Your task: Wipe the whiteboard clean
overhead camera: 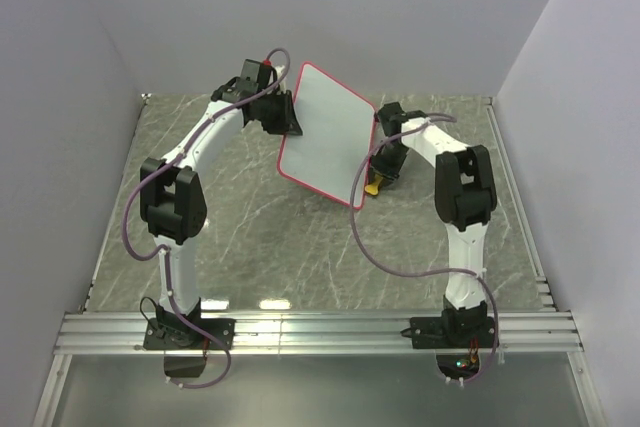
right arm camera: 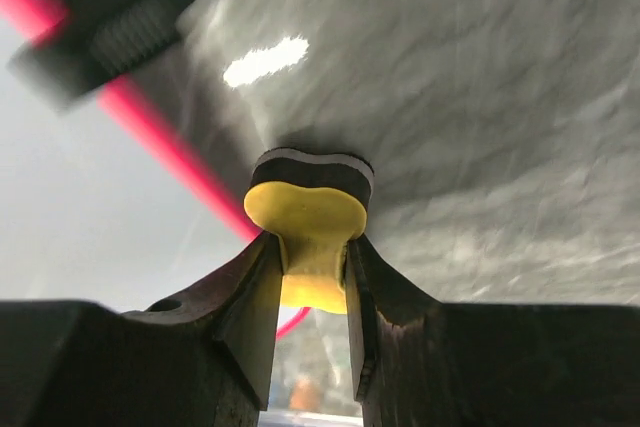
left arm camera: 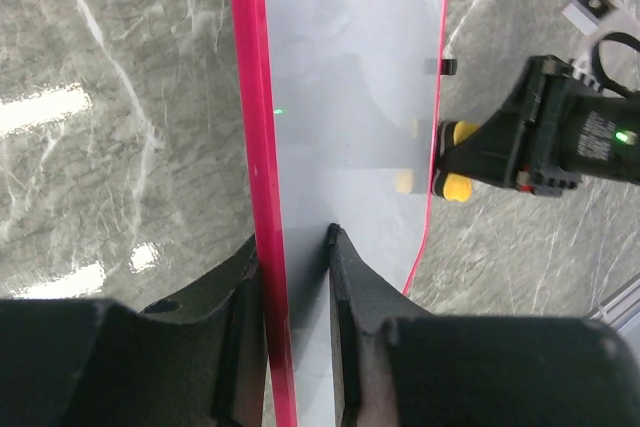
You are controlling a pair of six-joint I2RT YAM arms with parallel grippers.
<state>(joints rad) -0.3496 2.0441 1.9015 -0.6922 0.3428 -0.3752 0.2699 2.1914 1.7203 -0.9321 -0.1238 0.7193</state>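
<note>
We found the left gripper (left arm camera: pixel 297 247) shut tight on the near edge of the whiteboard (left arm camera: pixel 350 87). Its two dark fingers (left arm camera: pixel 365 297) pinched the board from either side, and the red rim (left arm camera: pixel 252 97) ran straight out between them. From that wrist the board stretched away from the gripper at a slant, its pale face plain and glossy. In the overhead view the board stood tilted up from the marbled grey table (overhead camera: pixel 240 237), with the left gripper holding its left side. Its lowest corner pointed down toward the table, though we could not tell whether it touched.

The right gripper (right arm camera: pixel 313 252) was closed on a yellow bone-shaped eraser (right arm camera: pixel 305 209). The jaws were clamped around the narrow waist, so the wider lobe stuck out past the fingertips. A dark pad layer backed that far lobe. Just to the left of this gripper lay the white face of the board, with its red rim slanting across that wrist view. The eraser sat right at the rim, and we could not tell whether pad and board were in contact. Seen from the left wrist, the right gripper hung at the board's far edge with the eraser just beside the rim, and a faint yellow reflection showed on the board's face.
</note>
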